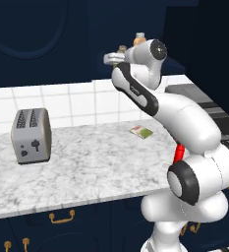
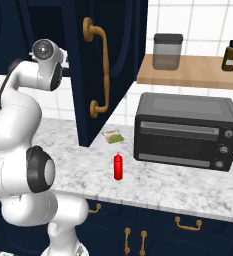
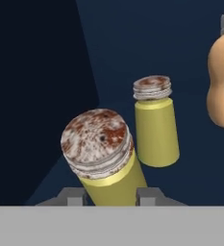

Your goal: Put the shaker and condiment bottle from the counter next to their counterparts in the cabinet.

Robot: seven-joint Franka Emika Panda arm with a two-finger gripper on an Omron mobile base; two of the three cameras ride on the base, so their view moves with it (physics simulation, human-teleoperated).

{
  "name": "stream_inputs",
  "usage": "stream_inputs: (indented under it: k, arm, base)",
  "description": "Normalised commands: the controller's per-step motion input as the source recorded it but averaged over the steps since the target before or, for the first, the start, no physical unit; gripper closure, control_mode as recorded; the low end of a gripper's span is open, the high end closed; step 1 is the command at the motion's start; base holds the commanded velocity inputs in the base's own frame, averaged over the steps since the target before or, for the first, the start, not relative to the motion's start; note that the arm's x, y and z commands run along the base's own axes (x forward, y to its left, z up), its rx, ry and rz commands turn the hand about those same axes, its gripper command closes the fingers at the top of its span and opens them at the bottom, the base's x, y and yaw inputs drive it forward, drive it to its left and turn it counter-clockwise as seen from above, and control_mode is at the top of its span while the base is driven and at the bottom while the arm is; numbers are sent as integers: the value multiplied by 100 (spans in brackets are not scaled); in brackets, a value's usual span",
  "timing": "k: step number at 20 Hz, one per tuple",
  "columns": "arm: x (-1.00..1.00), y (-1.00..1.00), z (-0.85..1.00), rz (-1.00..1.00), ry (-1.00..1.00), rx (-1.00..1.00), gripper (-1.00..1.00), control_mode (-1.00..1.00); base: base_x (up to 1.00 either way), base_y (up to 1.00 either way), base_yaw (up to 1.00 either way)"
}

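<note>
Right base view shows the cabinet [image 2: 95, 70] door swung open and the condiment bottle [image 2: 118, 166] upright on the counter [image 2: 163, 185]. In hand view, the gripper [image 3: 112, 196] clasps the shaker [image 3: 104, 153] beside its twin [image 3: 155, 122].

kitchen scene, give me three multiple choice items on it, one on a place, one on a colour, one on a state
1. Where does the red bottle stand?
A. on the marble counter, in front of the black oven
B. on the wooden shelf
C. inside the toaster

2. What colour is the body of the shaker between the fingers?
A. blue
B. olive-yellow
C. white

3. How does the held shaker sit next to the second shaker in the cabinet?
A. lying flat
B. upside down
C. tilted, while the other stands upright

Key: 1 A, the right base view shows it on the counter before the oven. 2 B, the hand view shows a yellow body under a grey cap. 3 C, the hand view shows it leaning.
</note>
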Motion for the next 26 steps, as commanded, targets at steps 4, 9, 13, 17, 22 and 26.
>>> stream_inputs:
  k: [4, 9, 13, 17, 22, 26]
  arm:
    - [21, 0, -18, 0, 1, 0, 100, -100]
    - [0, 0, -30, 0, 2, 2, -100, -100]
    - [-8, 0, -12, 0, 0, 8, -100, -100]
    - [-51, -26, 0, 0, 0, 12, -100, -100]
    - [-68, -37, 1, -1, 0, 13, -100, -100]
    - [-78, -12, 0, -1, 0, 9, -100, -100]
  base:
    - [0, 0, 0]
    - [0, 0, 0]
    - [0, 0, 0]
    - [0, 0, 0]
    - [0, 0, 0]
    - [0, 0, 0]
